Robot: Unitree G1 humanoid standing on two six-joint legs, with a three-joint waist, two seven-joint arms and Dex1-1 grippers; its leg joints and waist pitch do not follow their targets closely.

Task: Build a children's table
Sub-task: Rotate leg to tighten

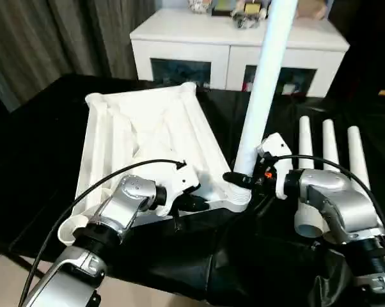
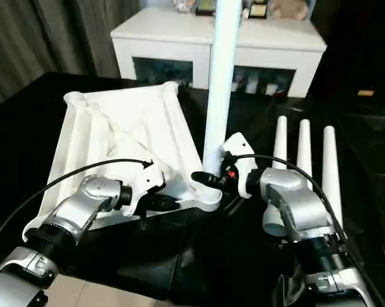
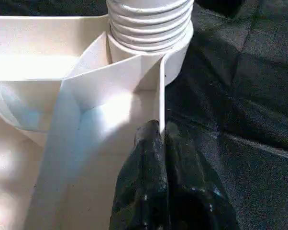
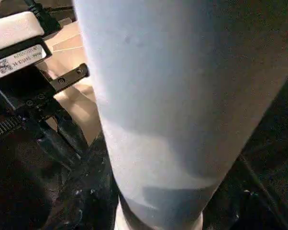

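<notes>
Black surface, upturned tabletop at centre-left.
Right gripper clasps the upright leg in the near corner socket; left gripper pinches the tabletop's rim, closed.

Table top lies upside down on my tabletop; one leg stands in its near-right socket, three legs lie right, cabinet behind.

In front of me is a big desk under a shiny black cloth. Behind it stands a white cabinet with dark glass doors, with small things on top. Grey curtains hang beside it.
</notes>
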